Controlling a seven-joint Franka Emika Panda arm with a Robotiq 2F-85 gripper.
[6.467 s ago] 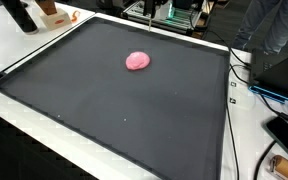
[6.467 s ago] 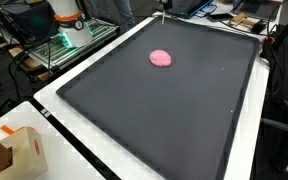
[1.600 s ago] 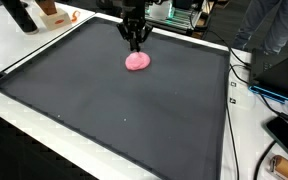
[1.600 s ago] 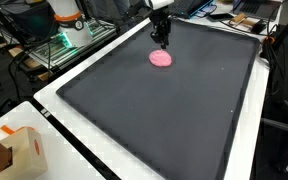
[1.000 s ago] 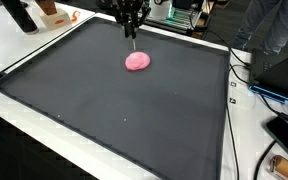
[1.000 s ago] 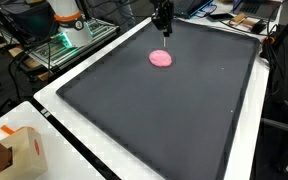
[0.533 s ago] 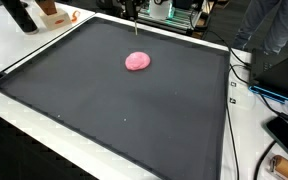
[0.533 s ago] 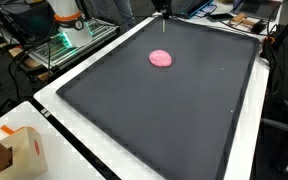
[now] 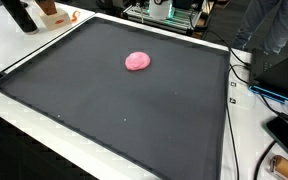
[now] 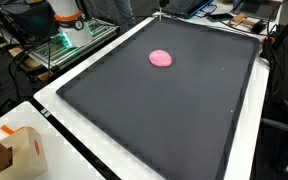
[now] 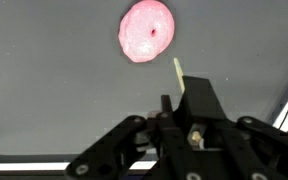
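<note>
Pink blob (image 9: 137,61) sits by itself on the big black mat (image 9: 104,115), nothing touching it. It's roundish and kinda flattened, in the far half of the mat, a bit toward the back edge in both exterior views (image 10: 160,58). The mat takes up almost the whole tabletop w/ a thin raised rim, and the white table (image 9: 24,50) shows as a border around it. Wrist view is the only place the gripper (image 11: 189,85) shows up clearly. It comes in from the bottom of that pic, dark linkages fanned out below, fingers (image 11: 200,102) partly open, gripping a dark block in the middle. There's a thin pale sliver right at the tip (can't tell if that's a finger edge or sth pinched, too small). The blob (image 11: 146,30) is up and slightly to the side of the fingertips in that view, clearly apart from them, w/ a tiny dark dimple on its top. The mat (image 11: 44,80) around it is plain grey there. Other stuff: a cardboard box (image 10: 19,150) on the white table near the front corner in an exterior view, an orange-and-white bit of equipment (image 10: 66,20) past the far edge, and some cables (image 9: 249,85) trailing along the mat's side.
</note>
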